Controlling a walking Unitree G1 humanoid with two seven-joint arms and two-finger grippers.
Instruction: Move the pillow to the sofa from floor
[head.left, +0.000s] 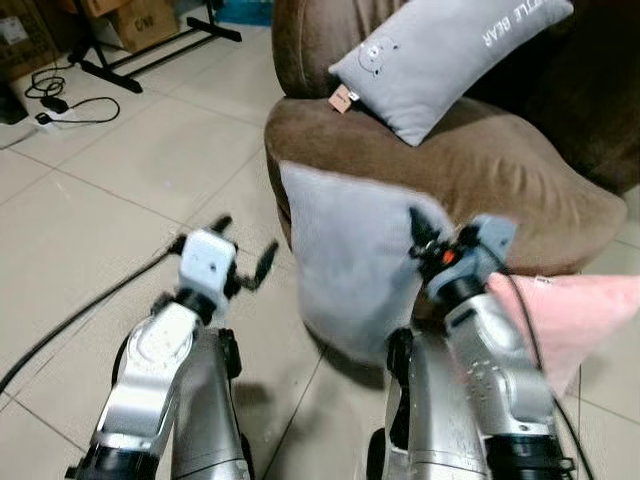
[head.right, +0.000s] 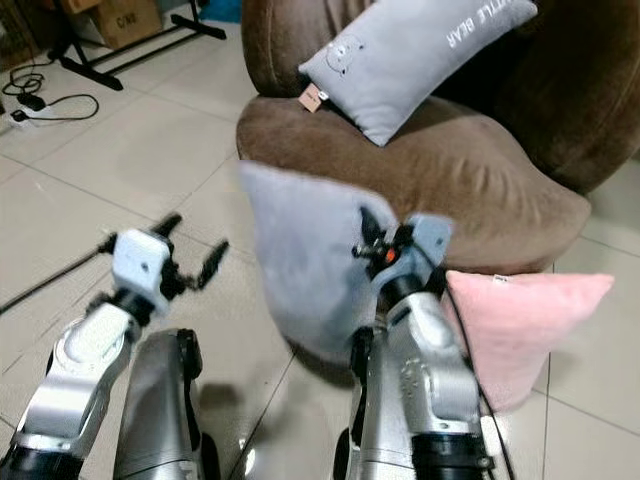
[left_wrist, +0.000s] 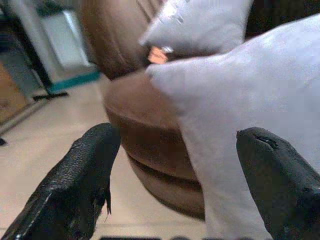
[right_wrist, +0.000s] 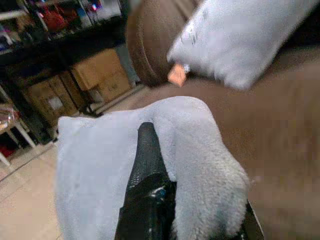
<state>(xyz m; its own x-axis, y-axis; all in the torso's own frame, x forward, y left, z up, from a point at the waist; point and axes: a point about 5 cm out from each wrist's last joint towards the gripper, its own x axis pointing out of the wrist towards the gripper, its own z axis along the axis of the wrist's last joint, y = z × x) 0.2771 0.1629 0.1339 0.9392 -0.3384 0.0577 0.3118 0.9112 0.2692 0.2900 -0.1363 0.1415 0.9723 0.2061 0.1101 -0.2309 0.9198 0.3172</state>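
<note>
pillows: 3 | sofa: 1 | right claw clamps one

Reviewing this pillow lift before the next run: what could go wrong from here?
1. The right gripper pinches only one corner of the plain grey plush pillow; its body hangs free, so it may slip out.
2. The open left gripper is off the pillow, giving no support.
3. A grey printed bear pillow already lies on the brown sofa seat; the new one could land on it, or slide off the rounded edge.
</note>
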